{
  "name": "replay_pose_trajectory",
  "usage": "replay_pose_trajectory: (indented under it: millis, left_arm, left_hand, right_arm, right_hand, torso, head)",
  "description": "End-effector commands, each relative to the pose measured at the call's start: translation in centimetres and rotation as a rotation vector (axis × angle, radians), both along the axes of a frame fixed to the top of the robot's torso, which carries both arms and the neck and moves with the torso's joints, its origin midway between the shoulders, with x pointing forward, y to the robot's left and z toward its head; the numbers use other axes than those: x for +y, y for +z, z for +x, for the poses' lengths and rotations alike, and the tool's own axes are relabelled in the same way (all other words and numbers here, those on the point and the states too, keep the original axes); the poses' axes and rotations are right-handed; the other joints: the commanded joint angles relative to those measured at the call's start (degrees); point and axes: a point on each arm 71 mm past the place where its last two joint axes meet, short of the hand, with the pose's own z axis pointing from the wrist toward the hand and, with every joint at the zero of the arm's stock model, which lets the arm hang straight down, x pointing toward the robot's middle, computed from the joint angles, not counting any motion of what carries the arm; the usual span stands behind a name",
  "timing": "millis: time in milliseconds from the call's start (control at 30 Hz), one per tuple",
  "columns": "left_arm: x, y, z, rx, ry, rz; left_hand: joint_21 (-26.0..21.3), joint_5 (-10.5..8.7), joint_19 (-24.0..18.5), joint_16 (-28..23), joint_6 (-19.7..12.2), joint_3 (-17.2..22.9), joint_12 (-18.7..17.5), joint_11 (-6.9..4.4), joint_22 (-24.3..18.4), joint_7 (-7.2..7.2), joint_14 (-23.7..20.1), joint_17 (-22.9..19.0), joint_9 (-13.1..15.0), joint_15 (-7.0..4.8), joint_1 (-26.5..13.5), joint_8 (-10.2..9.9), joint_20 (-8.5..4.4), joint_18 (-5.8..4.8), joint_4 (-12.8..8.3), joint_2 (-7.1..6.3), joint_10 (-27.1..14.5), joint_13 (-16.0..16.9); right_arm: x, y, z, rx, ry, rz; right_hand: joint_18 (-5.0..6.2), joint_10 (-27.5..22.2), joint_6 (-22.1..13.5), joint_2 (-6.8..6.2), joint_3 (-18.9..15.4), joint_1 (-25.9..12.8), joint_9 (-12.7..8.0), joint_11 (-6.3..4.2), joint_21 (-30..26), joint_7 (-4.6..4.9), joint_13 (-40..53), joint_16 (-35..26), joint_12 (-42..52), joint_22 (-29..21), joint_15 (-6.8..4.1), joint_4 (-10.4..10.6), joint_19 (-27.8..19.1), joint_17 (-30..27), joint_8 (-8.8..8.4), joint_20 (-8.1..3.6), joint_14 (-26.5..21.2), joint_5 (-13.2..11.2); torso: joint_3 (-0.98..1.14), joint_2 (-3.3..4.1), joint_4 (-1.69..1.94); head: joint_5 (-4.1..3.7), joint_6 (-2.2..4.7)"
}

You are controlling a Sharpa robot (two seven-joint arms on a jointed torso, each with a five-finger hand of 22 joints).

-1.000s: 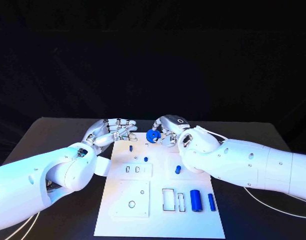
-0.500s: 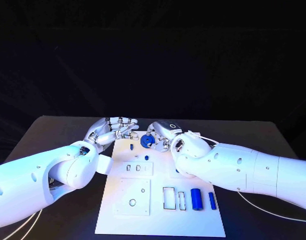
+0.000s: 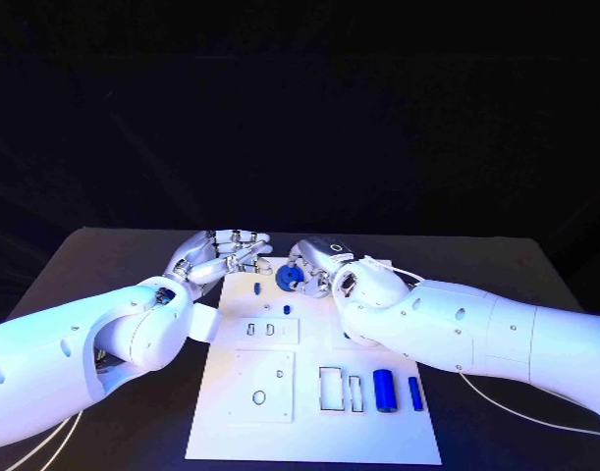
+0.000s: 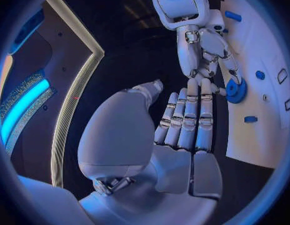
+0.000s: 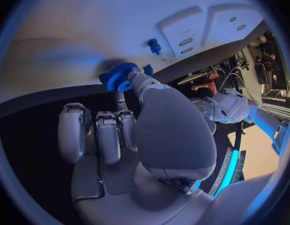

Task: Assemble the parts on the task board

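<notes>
While the right hand (image 3: 325, 263) pinched the small blue gear (image 3: 292, 276) between thumb and a fingertip, it sat right over the far end of the task board (image 3: 236, 422), so that hand was basically the one already in position. The gear was on the left side of the right hand, tucked between the two hands, and the wrist cam showed its toothed rim (image 5: 119, 76) hanging just inside the board's far edge with a little blue peg (image 5: 154, 46) standing on the board not far from it. The left hand (image 3: 223, 257) hovered just left of the gear with its fingers straight and side by side, holding nothing, fingertips (image 4: 198, 85) nearly meeting the other hand's. My guess is the gear needs to be set down on the board about where it is, flat face down, though I couldn't tell how well it lined up.
</notes>
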Motion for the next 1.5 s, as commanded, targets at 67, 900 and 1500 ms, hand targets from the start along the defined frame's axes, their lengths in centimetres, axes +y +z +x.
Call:
replay_pose_trajectory:
  millis: [67, 900, 1500]
  left_arm:
    - [-0.28, 0.13, -0.07, -0.002, -0.020, -0.011]
    - [-0.13, 0.13, -0.09, 0.000, -0.017, -0.008]
    - [-0.02, 0.06, 0.00, 0.003, -0.016, -0.006]
  left_hand:
    - [0.33, -0.23, -0.15, 0.38, -0.23, -0.09, -0.39, 0.14, -0.06, 2.03, -0.31, 0.10, 0.07, 0.13, -0.44, -0.28, 0.14, 0.69, 0.26, 0.01, 0.20, 0.08]
    - [0.33, -0.23, -0.15, 0.38, -0.23, -0.09, -0.39, 0.14, -0.06, 2.03, -0.31, 0.10, 0.07, 0.13, -0.44, -0.28, 0.14, 0.69, 0.26, 0.01, 0.20, 0.08]
    - [0.33, -0.23, -0.15, 0.38, -0.23, -0.09, -0.39, 0.14, -0.06, 2.03, -0.31, 0.10, 0.07, 0.13, -0.44, -0.28, 0.14, 0.69, 0.26, 0.01, 0.20, 0.08]
  right_arm:
    - [0.29, -0.30, 0.05, 0.008, 0.020, -0.028]
    - [0.46, -0.75, -0.09, 0.022, 0.030, -0.028]
    - [0.15, -0.59, -0.19, -0.007, 0.004, 0.000]
  right_hand:
    - [-0.61, 0.28, 0.13, 0.25, 0.41, -0.29, -0.01, -0.03, -0.23, 0.11, 7.23, 0.10, -0.09, 1.67, -0.35, -0.07, -0.16, 12.73, -0.03, -0.01, 5.66, 0.08]
    - [-0.51, -0.69, -2.12, -1.15, 1.87, -2.27, -0.71, 0.77, -0.74, 1.02, 6.13, 0.01, -1.08, 1.30, 0.30, -0.17, -0.53, 12.45, -1.83, 0.48, 5.59, -0.04]
    - [-0.53, -0.57, -1.59, -1.16, 2.17, -2.40, -0.61, 0.71, -0.66, 0.92, 6.28, 0.03, -0.98, 1.46, 0.32, -0.30, -0.44, 12.51, -1.64, 0.55, 5.60, -0.01]
  torso:
    - [-0.01, -0.03, 0.01]
    - [0.05, -0.01, -0.03]
    - [0.01, -0.05, 0.02]
  head:
    - [-0.01, -0.34]
    - [0.15, -0.53]
    - [0.05, -0.27]
